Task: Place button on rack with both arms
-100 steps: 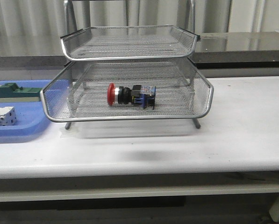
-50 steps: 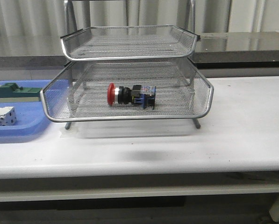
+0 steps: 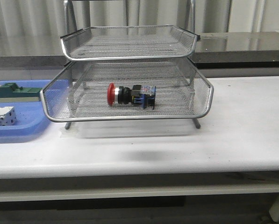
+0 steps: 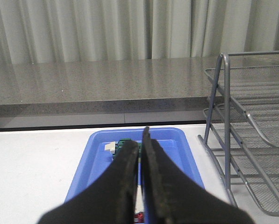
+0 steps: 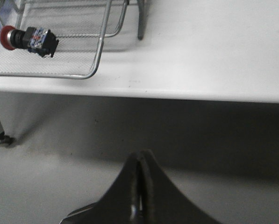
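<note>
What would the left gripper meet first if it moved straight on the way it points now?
Probably the curtain behind the table; depth is unclear.

Nothing has shifted over the last second: the button [image 3: 130,95] lies just where it lay in the rack [image 3: 130,117], on its side.

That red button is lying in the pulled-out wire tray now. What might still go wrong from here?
1. The button lies on its side on the mesh; its round collar might let it roll if the rack is jolted.
2. Its tray sticks out well past the tier above; pushing it in quickly could slide the button.
3. The left gripper hangs shut near the rack's frame, so a careless swing might knock it.
</note>
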Robot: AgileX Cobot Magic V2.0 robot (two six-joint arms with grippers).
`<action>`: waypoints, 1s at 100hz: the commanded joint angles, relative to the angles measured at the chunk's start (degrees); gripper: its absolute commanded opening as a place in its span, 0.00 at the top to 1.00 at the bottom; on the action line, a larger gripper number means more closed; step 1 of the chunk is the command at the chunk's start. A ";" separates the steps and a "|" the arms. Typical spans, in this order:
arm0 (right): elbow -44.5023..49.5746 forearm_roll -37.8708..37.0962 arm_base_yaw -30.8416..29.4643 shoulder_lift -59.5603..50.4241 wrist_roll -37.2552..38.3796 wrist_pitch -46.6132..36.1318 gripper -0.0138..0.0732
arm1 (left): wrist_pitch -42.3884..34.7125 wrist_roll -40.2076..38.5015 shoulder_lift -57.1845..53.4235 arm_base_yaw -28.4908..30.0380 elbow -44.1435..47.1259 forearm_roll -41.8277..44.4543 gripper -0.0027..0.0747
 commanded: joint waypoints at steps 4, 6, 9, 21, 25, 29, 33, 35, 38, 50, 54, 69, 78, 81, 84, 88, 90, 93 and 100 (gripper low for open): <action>-1.93 5.48 0.10 5.51 -5.20 -4.00 0.92 | -3.64 -0.58 0.25 0.09 -1.56 -0.23 0.96; -1.93 6.33 0.17 6.42 -5.89 -4.06 0.92 | -3.64 -0.58 0.25 0.09 -1.56 -0.23 0.96; -1.93 7.38 0.17 7.70 -6.71 -4.07 0.92 | -3.64 -0.58 0.25 0.09 -1.56 -0.23 0.96; -1.93 10.15 1.55 13.57 -9.10 -5.67 0.92 | -3.64 -0.58 0.25 0.09 -1.56 -0.23 0.96; -1.93 10.24 2.61 15.56 -9.26 -6.56 0.92 | -3.64 -0.58 0.25 0.09 -1.56 -0.23 0.96; -2.00 10.24 3.95 17.54 -9.28 -7.74 0.92 | -3.64 -0.58 0.25 0.09 -1.56 -0.23 0.96; -2.07 10.24 5.22 19.14 -9.28 -9.11 0.92 | -3.64 -0.58 0.25 0.09 -1.56 -0.23 0.96; -2.07 10.24 6.05 20.06 -9.28 -9.89 0.92 | -3.64 -0.58 0.25 0.09 -1.56 -0.23 0.96; -2.09 10.24 7.52 21.64 -9.28 -10.95 0.92 | -3.64 -0.58 0.25 0.09 -1.56 -0.23 0.96; -2.70 10.24 12.95 27.19 -9.28 -15.76 0.92 | -3.64 -0.58 0.25 0.09 -1.56 -0.23 0.96; -2.98 10.24 14.50 28.86 -9.28 -17.45 0.92 | -3.64 -0.58 0.25 0.09 -1.56 -0.23 0.96; -4.70 10.24 20.57 36.48 -9.28 -22.88 0.92 | -3.64 -0.58 0.25 0.09 -1.56 -0.23 0.96; -6.26 10.24 23.36 40.76 -9.28 -24.76 0.92 | -3.64 -0.58 0.25 0.09 -1.56 -0.23 0.96; -6.87 10.24 24.14 42.02 -9.28 -25.03 0.92 | -3.64 -0.58 0.25 0.09 -1.56 -0.23 0.96; -7.46 10.18 24.88 43.26 -9.28 -25.33 0.92 | -3.64 -0.58 0.25 0.09 -1.56 -0.23 0.96; -8.40 10.18 25.92 44.97 -9.33 -25.68 0.92 | -3.64 -0.58 0.25 0.09 -1.56 -0.23 0.96; -8.88 10.13 26.39 45.79 -9.30 -25.82 0.92 | -3.64 -0.58 0.25 0.09 -1.56 -0.23 0.96; -9.53 10.06 26.96 46.85 -9.30 -26.09 0.92 | -3.64 -0.58 0.25 0.09 -1.56 -0.23 0.96; -11.23 9.77 28.11 49.30 -9.35 -26.44 0.92 | -3.64 -0.58 0.25 0.09 -1.56 -0.23 0.96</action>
